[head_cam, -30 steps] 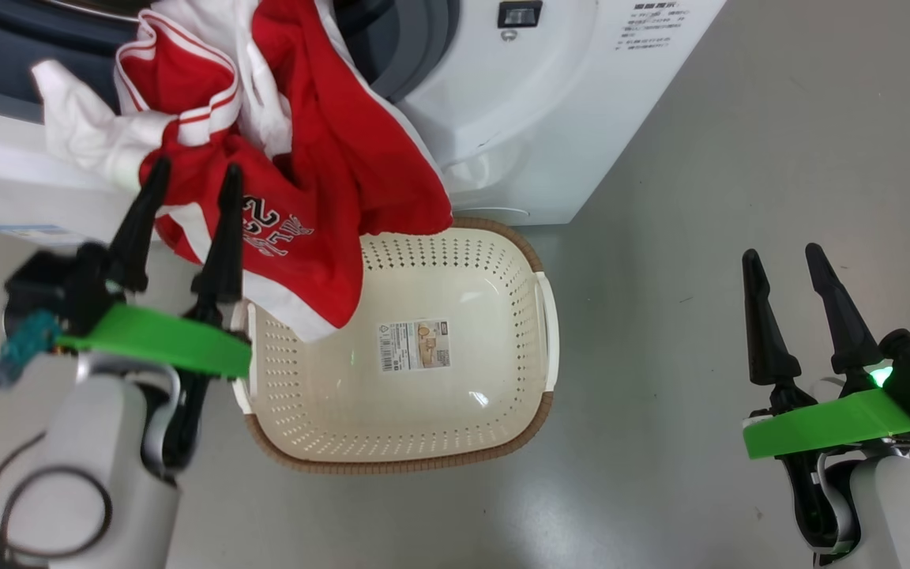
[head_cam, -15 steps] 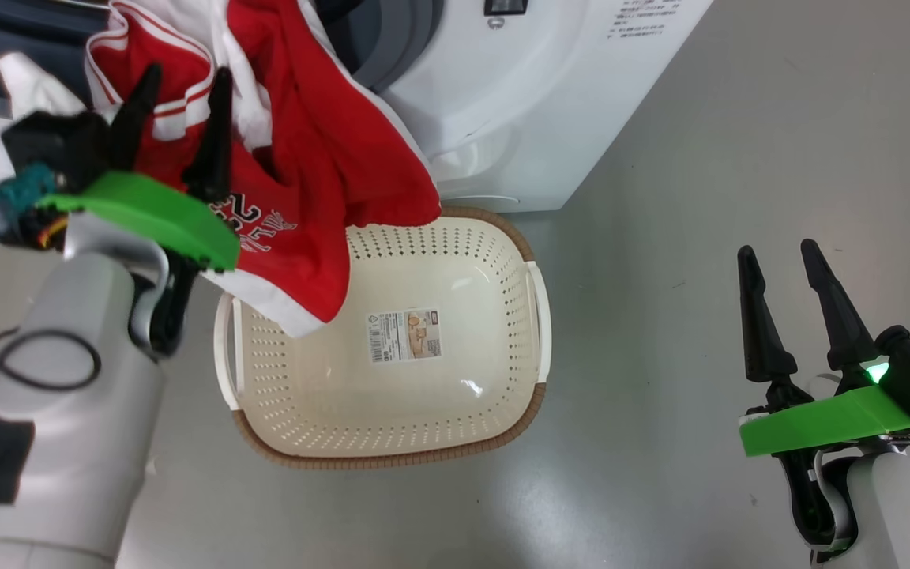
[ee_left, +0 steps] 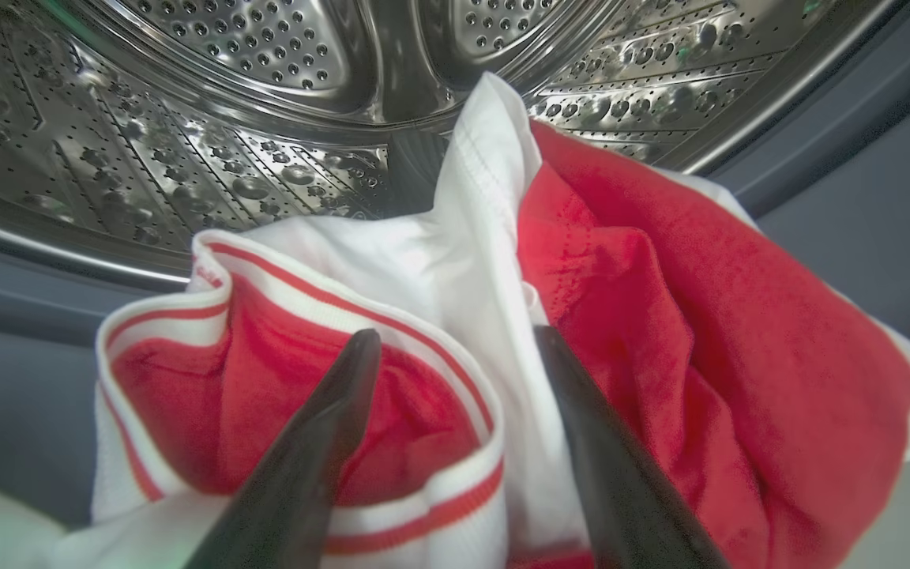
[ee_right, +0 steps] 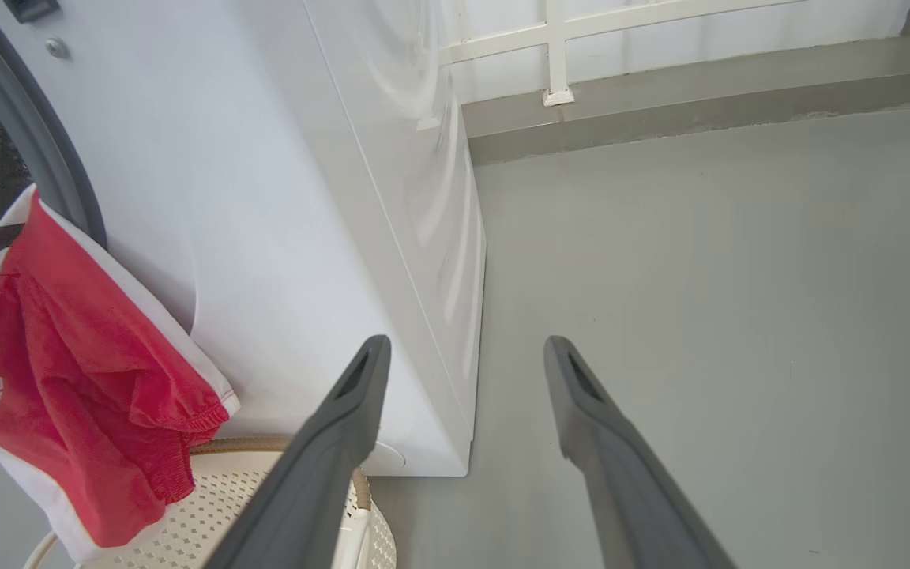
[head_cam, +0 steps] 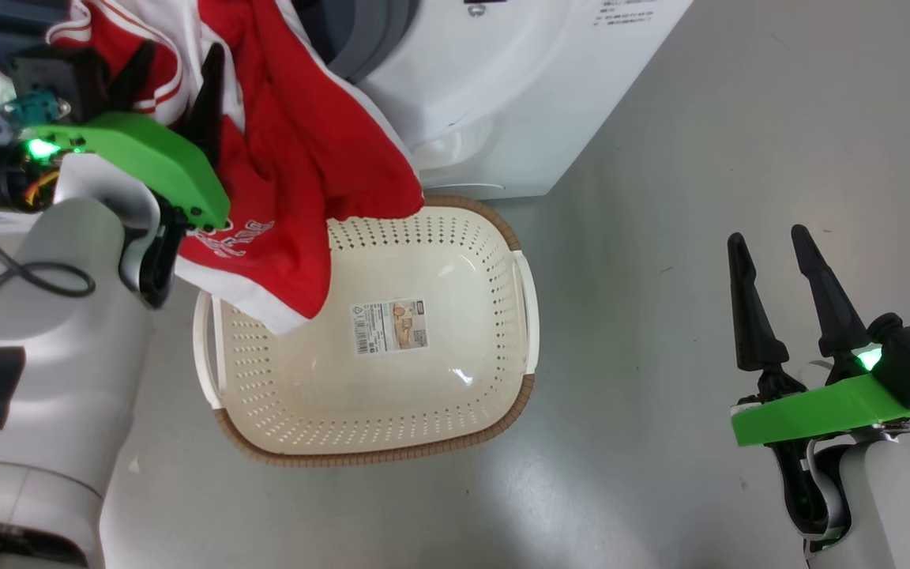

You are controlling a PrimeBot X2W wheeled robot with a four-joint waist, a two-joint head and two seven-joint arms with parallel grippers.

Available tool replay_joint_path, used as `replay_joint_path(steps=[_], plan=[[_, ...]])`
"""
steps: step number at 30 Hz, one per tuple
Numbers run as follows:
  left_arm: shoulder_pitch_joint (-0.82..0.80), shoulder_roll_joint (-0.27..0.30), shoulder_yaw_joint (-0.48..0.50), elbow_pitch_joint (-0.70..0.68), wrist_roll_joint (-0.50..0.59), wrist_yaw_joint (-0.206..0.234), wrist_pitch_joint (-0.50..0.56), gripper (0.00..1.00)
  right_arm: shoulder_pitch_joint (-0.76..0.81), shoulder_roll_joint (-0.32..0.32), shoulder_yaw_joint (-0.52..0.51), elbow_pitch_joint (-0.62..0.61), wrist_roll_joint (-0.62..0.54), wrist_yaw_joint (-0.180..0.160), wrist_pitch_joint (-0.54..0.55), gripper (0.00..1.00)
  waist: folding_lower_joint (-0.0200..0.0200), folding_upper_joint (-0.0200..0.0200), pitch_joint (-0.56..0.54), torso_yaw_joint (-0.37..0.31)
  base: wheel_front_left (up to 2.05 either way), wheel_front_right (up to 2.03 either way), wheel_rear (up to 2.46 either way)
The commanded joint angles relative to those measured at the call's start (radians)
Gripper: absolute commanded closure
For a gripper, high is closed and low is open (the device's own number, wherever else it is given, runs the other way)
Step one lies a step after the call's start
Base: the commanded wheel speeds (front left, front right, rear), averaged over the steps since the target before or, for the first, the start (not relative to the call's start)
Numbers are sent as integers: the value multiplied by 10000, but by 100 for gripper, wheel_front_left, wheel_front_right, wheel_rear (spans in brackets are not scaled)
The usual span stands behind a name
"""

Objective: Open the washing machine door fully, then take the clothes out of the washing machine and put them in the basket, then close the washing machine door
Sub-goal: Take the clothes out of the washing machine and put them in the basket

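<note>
1. The clothes [head_cam: 305, 166] were soft matt cloth, red with white ribbed trim.
2. The drum [ee_left: 186, 103] was shiny perforated steel; the gasket [ee_left: 858, 182] was matt grey rubber.
3. The washing machine [head_cam: 502, 103] casing was smooth, glossy white.
4. The basket [head_cam: 265, 379] was smooth cream plastic with a slight sheen, its rim brown and woven-looking; its sticker [head_cam: 389, 325] looked like paper.
5. The floor [head_cam: 700, 118] was smooth grey, dully shiny.

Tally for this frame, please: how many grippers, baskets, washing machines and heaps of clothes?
grippers: 2, the left gripper and the right gripper, both open
basket: 1
washing machine: 1
clothes: 1 heap hanging from the drum mouth; separate garments cannot be counted
total: 5
</note>
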Motion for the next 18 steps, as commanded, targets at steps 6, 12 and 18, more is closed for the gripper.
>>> replay_joint_path(steps=[6, 12, 18], plan=[[-585, 379, -249, 561, -406, -56, 1, 16, -91, -31, 271, -224, 90, 48, -63, 0, 0, -1, 69, -92, 0, 0, 0], [-664, 367, -600, 741, -713, -56, -170, 100, -90, -31, 229, -245, 70, 48, -63, 0, 0, -1, 51, -63, 0, 0, 0], [-434, 407, -821, 475, -1124, -56, -436, 100, -79, -31, 189, -237, 43, 48, -63, 0, 0, -1, -32, 19, 0, 0, 0]])
